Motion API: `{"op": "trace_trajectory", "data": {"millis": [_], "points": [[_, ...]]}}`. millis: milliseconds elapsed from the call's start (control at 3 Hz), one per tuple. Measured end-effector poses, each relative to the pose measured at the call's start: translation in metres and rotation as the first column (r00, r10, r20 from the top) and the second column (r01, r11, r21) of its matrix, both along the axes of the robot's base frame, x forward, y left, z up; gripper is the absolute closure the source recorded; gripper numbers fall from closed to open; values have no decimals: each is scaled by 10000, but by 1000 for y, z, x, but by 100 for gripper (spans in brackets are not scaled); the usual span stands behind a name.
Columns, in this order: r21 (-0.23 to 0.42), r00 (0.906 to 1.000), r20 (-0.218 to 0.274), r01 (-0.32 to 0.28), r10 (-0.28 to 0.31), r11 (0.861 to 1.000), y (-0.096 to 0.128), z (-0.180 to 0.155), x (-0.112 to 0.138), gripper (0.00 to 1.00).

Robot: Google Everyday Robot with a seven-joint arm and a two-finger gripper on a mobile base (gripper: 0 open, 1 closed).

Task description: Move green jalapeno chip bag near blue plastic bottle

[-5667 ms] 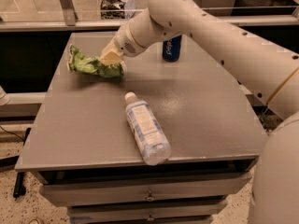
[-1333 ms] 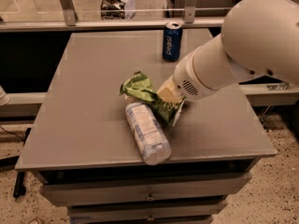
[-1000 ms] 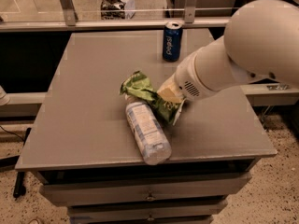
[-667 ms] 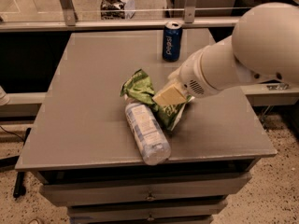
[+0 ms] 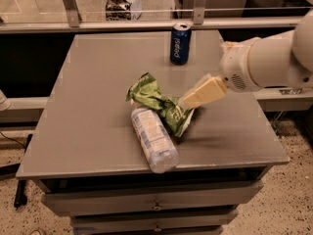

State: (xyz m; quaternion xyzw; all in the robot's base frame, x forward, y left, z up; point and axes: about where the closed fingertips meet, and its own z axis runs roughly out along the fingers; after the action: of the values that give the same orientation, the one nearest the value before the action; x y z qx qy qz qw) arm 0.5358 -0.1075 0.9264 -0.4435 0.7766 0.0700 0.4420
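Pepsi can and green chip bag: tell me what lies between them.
In the camera view, only bare grey tabletop lies between the Pepsi can and the green chip bag. The claw is at the bag's right edge.

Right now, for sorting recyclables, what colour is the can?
Can: dark blue, white Pepsi lettering, camera view; pincer at the chip bag.

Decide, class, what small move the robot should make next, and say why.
Probably draw the gripper, now at the bag's right edge, up and away to the right. The green chip bag already lies against the bottle on the table, so the placing looks done.
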Motion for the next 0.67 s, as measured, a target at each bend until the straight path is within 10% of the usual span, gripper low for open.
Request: {"op": "trace_trajectory", "data": {"millis": [667], "points": [[218, 9737, 2242, -458, 398, 9987, -94, 62, 28, 0]]}}
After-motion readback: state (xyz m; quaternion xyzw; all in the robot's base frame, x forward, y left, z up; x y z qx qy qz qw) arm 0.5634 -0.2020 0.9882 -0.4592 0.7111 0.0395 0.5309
